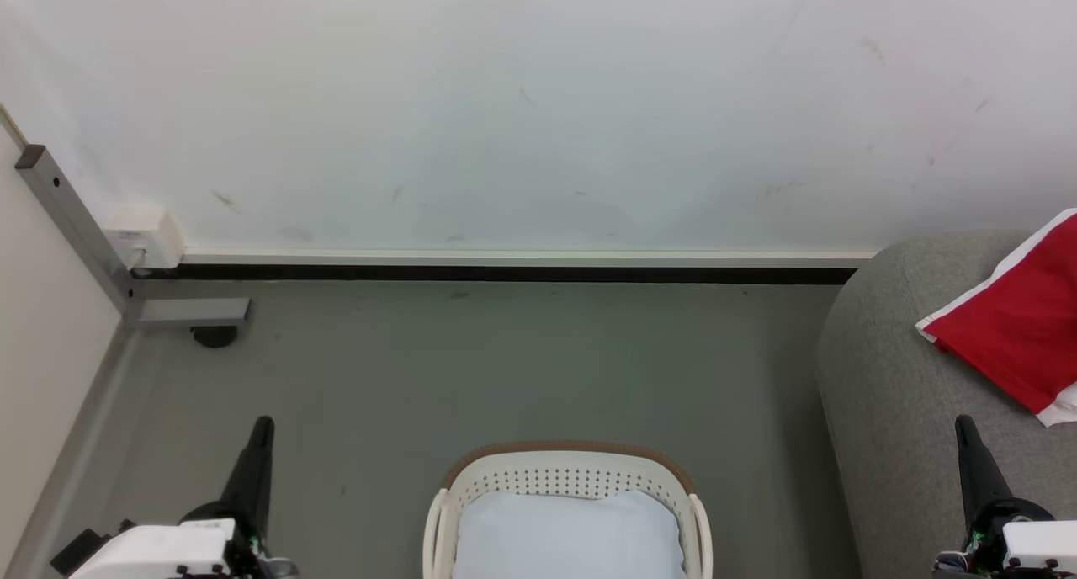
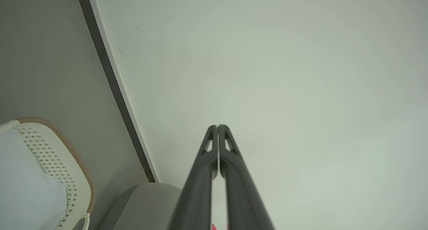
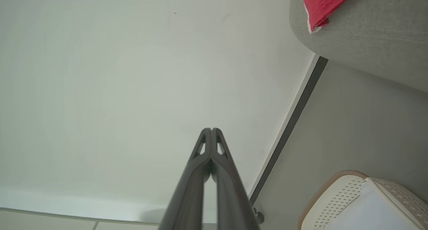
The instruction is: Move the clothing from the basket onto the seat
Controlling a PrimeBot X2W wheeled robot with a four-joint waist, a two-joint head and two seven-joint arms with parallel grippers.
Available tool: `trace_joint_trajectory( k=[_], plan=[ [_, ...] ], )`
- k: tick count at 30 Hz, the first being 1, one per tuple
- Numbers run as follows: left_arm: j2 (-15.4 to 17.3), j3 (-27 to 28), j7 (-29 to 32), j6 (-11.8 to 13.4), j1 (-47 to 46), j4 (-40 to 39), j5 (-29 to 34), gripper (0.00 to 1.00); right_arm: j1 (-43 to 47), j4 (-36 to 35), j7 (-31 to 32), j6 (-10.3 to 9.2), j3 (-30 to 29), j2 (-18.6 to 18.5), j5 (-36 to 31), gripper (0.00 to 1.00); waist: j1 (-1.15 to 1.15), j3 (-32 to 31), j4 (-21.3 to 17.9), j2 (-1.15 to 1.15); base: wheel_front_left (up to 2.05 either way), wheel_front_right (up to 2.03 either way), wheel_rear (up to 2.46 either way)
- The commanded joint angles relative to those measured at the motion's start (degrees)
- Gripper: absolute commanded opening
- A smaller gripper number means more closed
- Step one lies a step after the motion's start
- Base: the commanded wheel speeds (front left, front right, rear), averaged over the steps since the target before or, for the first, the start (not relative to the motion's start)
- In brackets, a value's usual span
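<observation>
Seemingly the job is near its end: the clothing lies on the seat at the right, one white-trimmed corner close to the rounded edge, while the basket on the floor shows nothing but its white pad. The left tool and the right tool each have their fingers pressed together with nothing between them, one low on either side of the basket and apart from it. The sound step now, I judge, is a check rather than a grab: the basket's near part is cut off by the head view's bottom edge, so it should be brought into view before the work is called done. If red fabric turns up there, part the fingers above it, pinch the cloth alone and leave the pad lying. The corner near the seat's edge could slide off; anything added belongs further in.
</observation>
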Motion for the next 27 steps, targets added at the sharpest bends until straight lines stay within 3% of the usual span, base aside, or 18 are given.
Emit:
trace_joint_trajectory(
  k=[1, 14, 27],
  plan=[
    [0.13, 0.42, 0.4, 0.17, -0.88, -0.31, -1.43, 0.0, -0.77, -0.34, 0.36, -0.11, 0.06, -0.48, 1.54, 0.0, 0.0, 0.01, 0.06, 0.0, 0.0, 0.0, 0.0],
    [0.09, 0.91, 1.57, 0.32, -1.53, -0.53, -6.09, 0.0, -1.16, -0.56, 0.71, -0.12, 0.55, -1.34, 6.98, 0.0, 0.0, 0.09, 0.39, 0.0, 0.0, 0.0, 0.0],
    [0.09, 0.88, 1.57, 0.26, -1.48, -0.52, -5.94, 0.0, -0.97, -0.68, -0.32, -0.12, 1.68, -2.03, 7.66, 0.0, 0.0, 0.09, 0.39, 0.0, 0.0, 0.0, 0.0]
  ],
)
